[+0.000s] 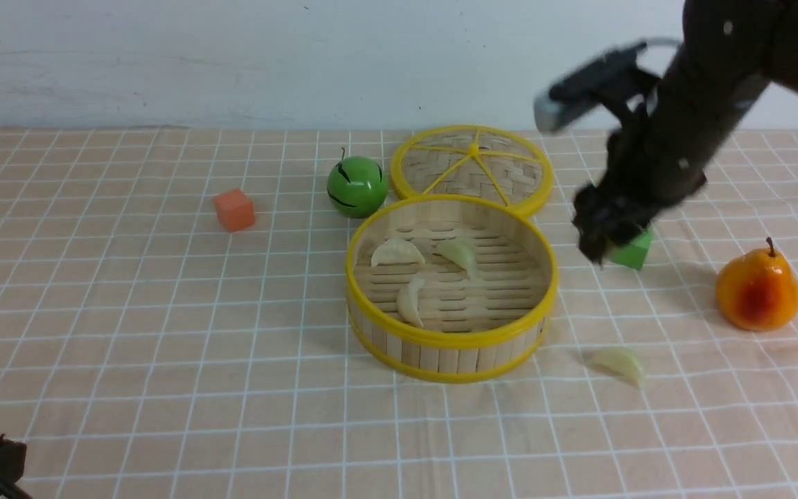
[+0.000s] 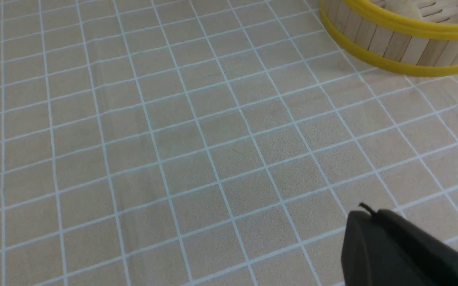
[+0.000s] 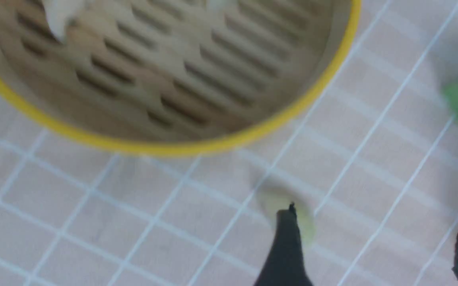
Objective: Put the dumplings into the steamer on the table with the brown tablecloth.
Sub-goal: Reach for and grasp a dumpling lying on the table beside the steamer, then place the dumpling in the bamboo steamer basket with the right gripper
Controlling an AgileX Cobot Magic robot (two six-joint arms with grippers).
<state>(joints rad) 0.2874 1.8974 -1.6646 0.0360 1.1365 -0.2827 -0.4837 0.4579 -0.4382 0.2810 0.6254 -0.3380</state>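
The steamer [image 1: 451, 344] stands mid-table on the brown tablecloth [image 1: 129, 312] and holds three dumplings [image 1: 397, 252], [image 1: 458, 254], [image 1: 410, 301]. A fourth dumpling [image 1: 619, 363] lies on the cloth to the right front of the steamer; in the right wrist view it [image 3: 270, 198] shows blurred, partly behind one finger [image 3: 286, 246]. My right gripper [image 1: 598, 232] hangs open and empty above the cloth, right of the steamer [image 3: 165, 147]. My left gripper [image 2: 368, 216] is shut and empty, raised at the front left, well away from the steamer.
The flat woven lid [image 1: 472, 168] lies behind the steamer. A green ball [image 1: 356, 185] sits left of the lid and an orange cube [image 1: 234, 209] farther left. A green cube [image 1: 631, 251] lies just behind my right gripper, and an orange pear [image 1: 758, 290] at the far right.
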